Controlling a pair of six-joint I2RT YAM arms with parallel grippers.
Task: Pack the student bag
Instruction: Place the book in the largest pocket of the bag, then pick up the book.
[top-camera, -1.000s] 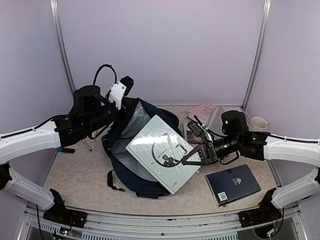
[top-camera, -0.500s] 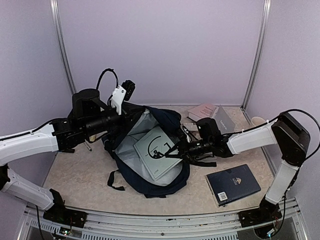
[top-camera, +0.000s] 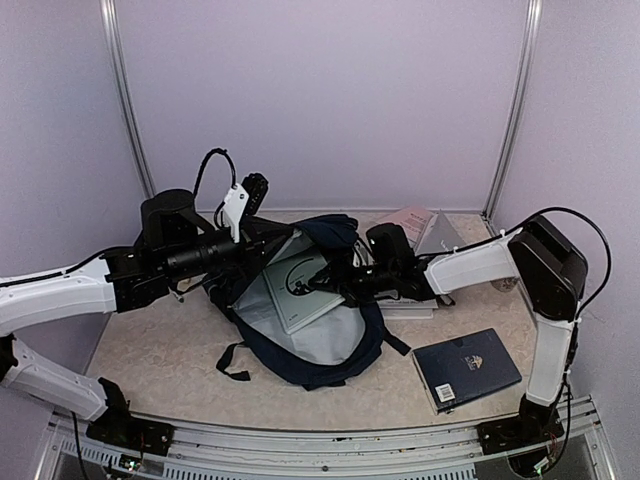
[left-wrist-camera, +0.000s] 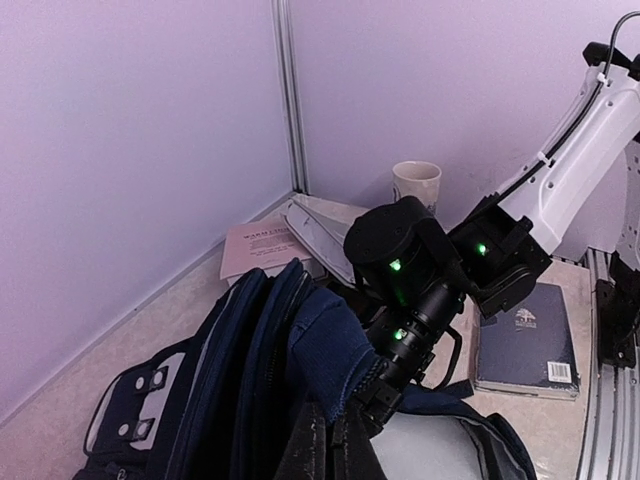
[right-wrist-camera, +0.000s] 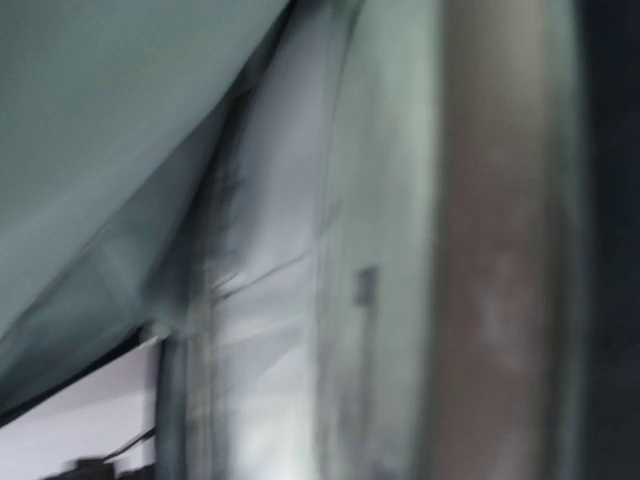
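Fabric sits pinched in my left gripper (left-wrist-camera: 328, 440): its fingers are clamped together on the navy rim of the student bag (top-camera: 330, 368), holding that edge lifted off the table (top-camera: 150, 360) so the mouth gapes and the light grey lining shows. The bag lies in the middle of the table between my two arms, with the opening turned up and a black strap trailing off its near left side. My right gripper (top-camera: 330, 283) reaches in from the right, low and nearly level, with its tip down inside the opening. A pale book (top-camera: 298, 290) with a dark circular drawing on its cover lies tilted on the lining, and my right fingers are right at its edge. From above I cannot tell whether those jaws are apart or closed, nor whether they have hold of the book. My right wrist view gives only a blur of pale cover and grey lining, and in my left wrist view a fold of the bag hides the fingertips. To the right of the bag, near the front edge, a navy hardcover book (top-camera: 466, 368) lies flat on the table, apart from the bag. A pink booklet (top-camera: 408, 219) lies by the back wall, with a grey folder (top-camera: 440, 235) just beside it. A cup (left-wrist-camera: 416, 183) stands in the far right corner.
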